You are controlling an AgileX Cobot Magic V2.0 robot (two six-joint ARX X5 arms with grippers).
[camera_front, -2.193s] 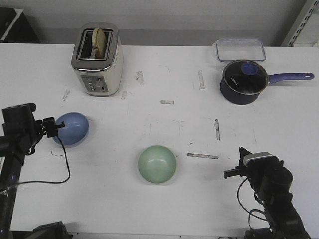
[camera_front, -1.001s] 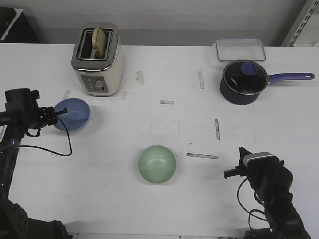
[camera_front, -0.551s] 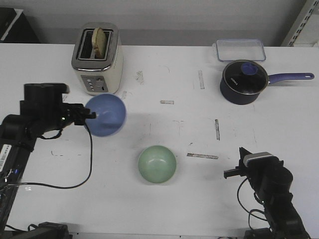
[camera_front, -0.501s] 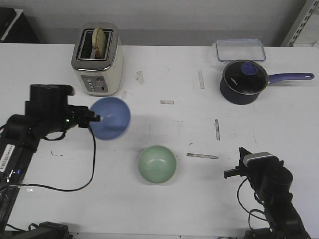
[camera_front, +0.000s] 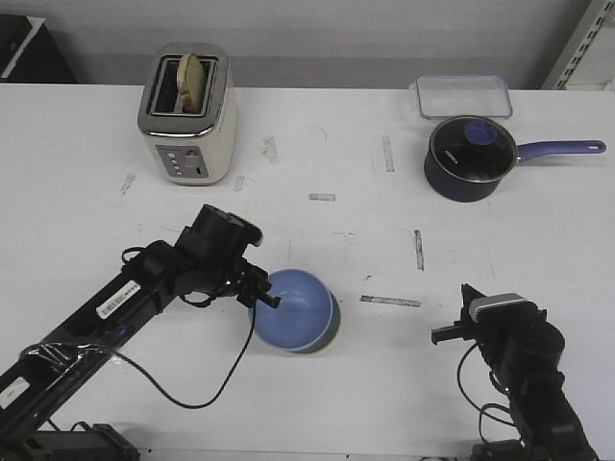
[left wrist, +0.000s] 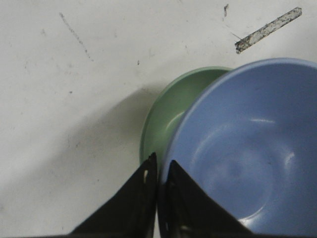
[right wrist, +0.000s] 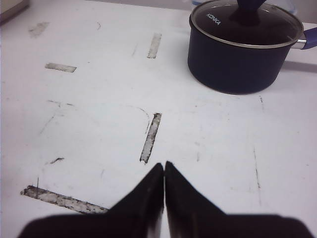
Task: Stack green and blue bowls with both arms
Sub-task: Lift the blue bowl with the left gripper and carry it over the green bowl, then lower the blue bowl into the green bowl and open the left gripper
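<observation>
Misalignment is the risk: left gripper (left wrist: 157, 171), pinched on blue bowl (left wrist: 242, 148) rim, holds it toward 10 o'clock of green bowl (left wrist: 171, 116), so release may tip it, probably. Right gripper (right wrist: 164, 171) is closed, empty.

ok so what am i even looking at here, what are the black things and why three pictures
The black things are two robot arms at a white table. The big picture looks forward over the table; the other two come from cameras on each arm's wrist, so the black wedges at their bottom are that arm's fingers.

The left gripper pinches the rim of a blue bowl and holds it over a green bowl, which peeks out beneath. Whether the two touch is unclear.

The right gripper is shut on nothing, near the front edge.

Also on the table: a toaster with bread in it, a dark lidded saucepan and a clear container behind it.
</observation>
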